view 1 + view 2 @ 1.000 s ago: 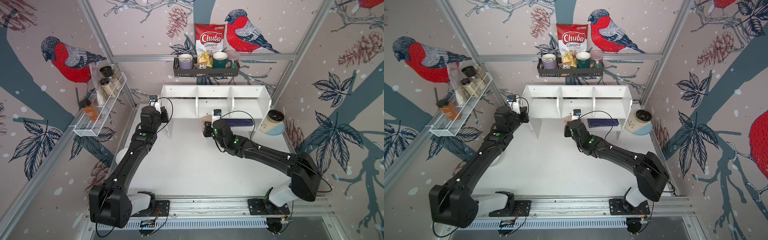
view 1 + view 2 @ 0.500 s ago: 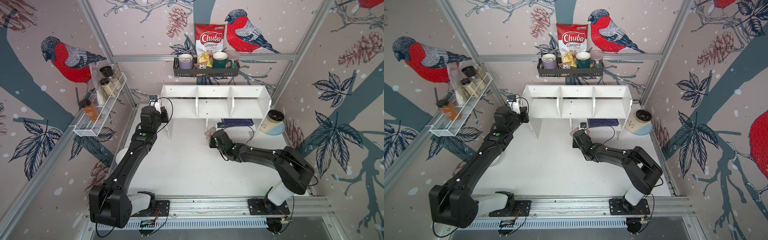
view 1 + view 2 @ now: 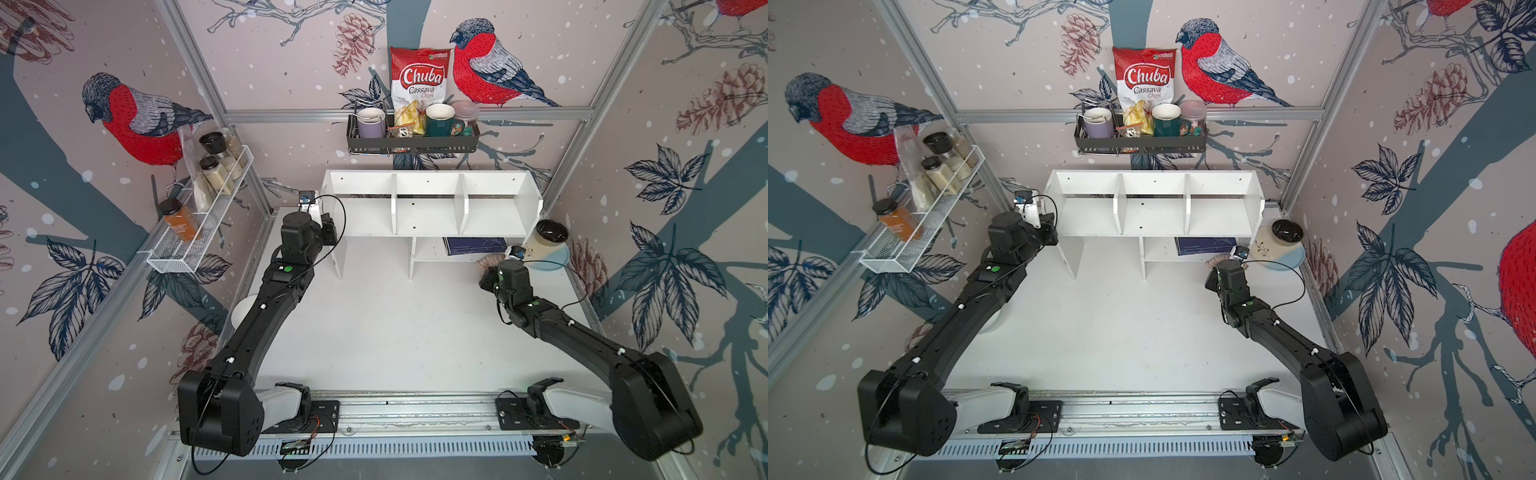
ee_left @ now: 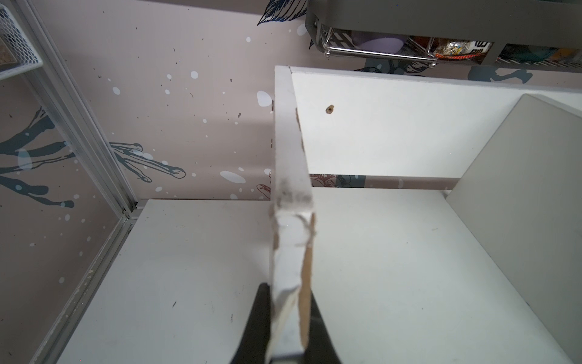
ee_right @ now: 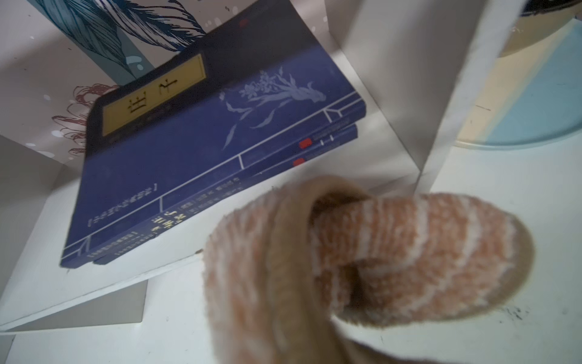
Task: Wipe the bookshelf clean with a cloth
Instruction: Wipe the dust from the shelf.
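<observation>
Clamped shut on the cloth [image 5: 362, 252] bunched at its tips, the right gripper [image 3: 489, 271] has swung from the bookshelf's [image 3: 428, 216] middle to its end leg panel [image 5: 441, 94], now just ahead, so wiping likely resumes there; the left gripper [image 4: 288, 318] stays pinching the opposite side panel [image 4: 291, 189].

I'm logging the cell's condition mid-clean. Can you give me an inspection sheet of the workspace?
Surface: white tabletop, dark specks beside the cloth.
Job's things: bookshelf upright at the back wall, end panel edge smudged and chipped; cloth bunched by the lower shelf.
Clutter: two blue books stacked on the lower shelf; jar on a plate; white bowl partly under the left arm.
Grippers: left gripper clamped on the end panel; right gripper shut on the cloth.
Cables: left cable and right cable loop free at the wrists.
Surroundings: black rack with mugs and chips bag; wire basket with spice jars.
</observation>
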Action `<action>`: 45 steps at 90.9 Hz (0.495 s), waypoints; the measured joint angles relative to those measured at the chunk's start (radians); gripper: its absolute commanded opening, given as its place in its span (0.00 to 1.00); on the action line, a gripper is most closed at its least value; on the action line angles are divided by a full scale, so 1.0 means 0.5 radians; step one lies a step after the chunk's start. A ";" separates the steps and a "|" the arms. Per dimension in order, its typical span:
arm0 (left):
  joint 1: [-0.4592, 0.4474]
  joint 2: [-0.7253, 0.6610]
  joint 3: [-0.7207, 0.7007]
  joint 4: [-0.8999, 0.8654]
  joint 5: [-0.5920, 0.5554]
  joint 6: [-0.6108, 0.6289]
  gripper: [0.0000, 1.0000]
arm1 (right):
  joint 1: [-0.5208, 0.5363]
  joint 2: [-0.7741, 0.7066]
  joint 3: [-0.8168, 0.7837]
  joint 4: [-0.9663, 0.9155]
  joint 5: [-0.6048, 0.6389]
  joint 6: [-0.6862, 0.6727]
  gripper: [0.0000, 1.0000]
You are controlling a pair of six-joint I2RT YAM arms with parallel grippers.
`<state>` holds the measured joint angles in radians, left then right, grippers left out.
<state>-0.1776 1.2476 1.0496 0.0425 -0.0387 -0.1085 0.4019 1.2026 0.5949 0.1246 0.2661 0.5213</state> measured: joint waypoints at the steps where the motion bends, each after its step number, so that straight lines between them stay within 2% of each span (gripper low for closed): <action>1: 0.000 0.000 0.000 0.000 0.000 0.000 0.00 | 0.008 0.000 0.006 -0.007 0.000 -0.002 0.00; 8: 0.000 0.000 0.000 0.000 0.000 0.000 0.00 | 0.137 0.024 0.097 -0.074 -0.009 -0.052 0.00; 32: 0.000 0.000 0.000 0.000 -0.001 -0.001 0.00 | 0.834 0.331 0.700 -0.221 0.055 -0.207 0.00; 45: 0.000 0.001 0.000 0.000 -0.002 -0.002 0.00 | 0.908 0.457 0.906 -0.248 0.078 -0.214 0.00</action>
<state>-0.1776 1.2480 1.0496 0.0425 -0.0399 -0.1093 0.8558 1.4311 1.0477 0.0006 0.3050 0.4145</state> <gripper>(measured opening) 0.120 0.076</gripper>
